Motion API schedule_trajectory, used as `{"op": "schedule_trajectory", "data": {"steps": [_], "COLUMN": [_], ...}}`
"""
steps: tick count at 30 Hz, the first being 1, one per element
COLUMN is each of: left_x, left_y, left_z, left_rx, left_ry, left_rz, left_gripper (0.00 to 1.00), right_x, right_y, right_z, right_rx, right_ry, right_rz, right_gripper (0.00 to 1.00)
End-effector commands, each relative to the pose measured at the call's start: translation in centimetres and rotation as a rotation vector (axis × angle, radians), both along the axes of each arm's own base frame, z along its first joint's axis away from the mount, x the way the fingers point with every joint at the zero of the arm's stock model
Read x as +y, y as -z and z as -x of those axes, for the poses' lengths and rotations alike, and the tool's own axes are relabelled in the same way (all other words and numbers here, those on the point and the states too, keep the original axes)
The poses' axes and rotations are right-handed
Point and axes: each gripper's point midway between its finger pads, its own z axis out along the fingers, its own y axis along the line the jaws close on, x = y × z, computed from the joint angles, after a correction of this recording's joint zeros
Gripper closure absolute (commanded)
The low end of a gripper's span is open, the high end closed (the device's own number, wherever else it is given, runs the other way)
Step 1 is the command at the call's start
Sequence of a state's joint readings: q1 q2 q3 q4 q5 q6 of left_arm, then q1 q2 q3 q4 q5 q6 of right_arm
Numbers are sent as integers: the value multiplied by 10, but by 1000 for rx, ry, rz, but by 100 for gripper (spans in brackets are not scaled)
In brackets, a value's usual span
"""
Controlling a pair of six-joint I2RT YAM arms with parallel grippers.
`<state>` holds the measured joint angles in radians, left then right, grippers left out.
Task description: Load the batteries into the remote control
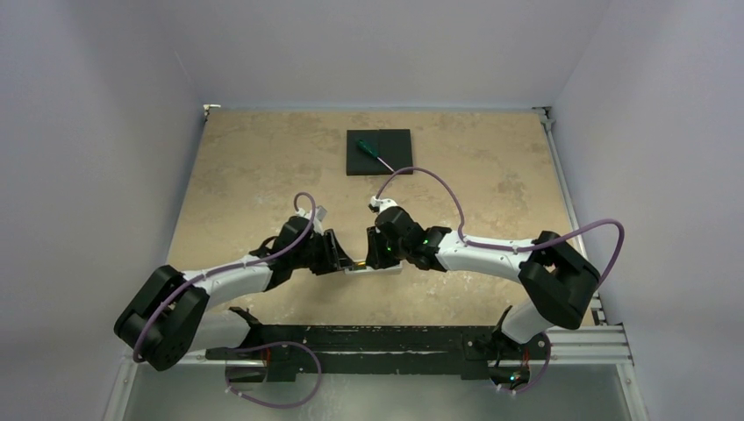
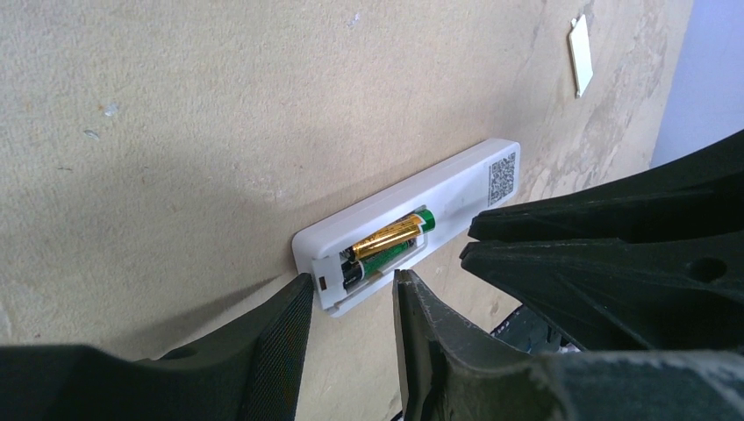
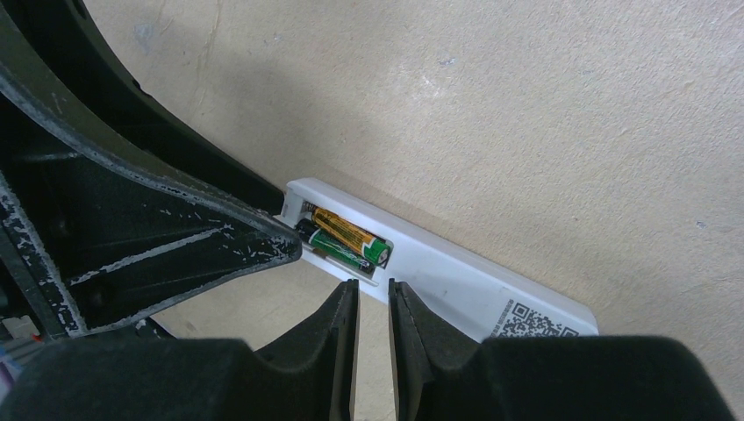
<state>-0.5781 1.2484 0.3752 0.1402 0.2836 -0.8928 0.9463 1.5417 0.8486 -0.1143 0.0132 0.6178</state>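
Tan table [image 1: 263, 158]: mottled, matte, flat. On it, left claw [image 2: 351, 277] was released, fingers apart w/ the remote's compartment end just ahead of the tips. The right claw [image 3: 373, 282] was nearly closed, thin gap, gripping nothing, just beside the remote's long edge. Btwn them the remote control [image 2: 456, 186] lay face down: slim white hard-plastic slab, prob. light & apt to slide, so best pinned across its narrow sides. Inside its open bay sat the batteries [image 2: 386, 239]: two small smooth cylinders, gold one tilted on top. Prob. rolls, so press mid-body.
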Motion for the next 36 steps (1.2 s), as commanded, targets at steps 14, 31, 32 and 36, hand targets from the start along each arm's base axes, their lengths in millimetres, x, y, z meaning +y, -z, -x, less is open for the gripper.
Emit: {"op": "schedule_trajectory", "data": {"steps": [14,31,32,36], "left_x": [-4,-4,-4,-5], "left_y": [1,8,9,11], "left_z": [-16,-18,-17,-16], "left_rx": [-42,-30,-27,-24], "left_ry": [16,27,28,32], "left_rz": [-28,-50,-51,-50], "left_gripper": [64,64,63,64], "right_x": [18,19,19,20], "right_y": [-13,-3,-2,-2], "right_z": [-15,-15,-15,-16], "right_rx": [-34,-17,-15,-16], "right_ry": [13,6,8,9], "right_rz": [-35,-18,-17,-17], "right_gripper": [74,73,73,73]}}
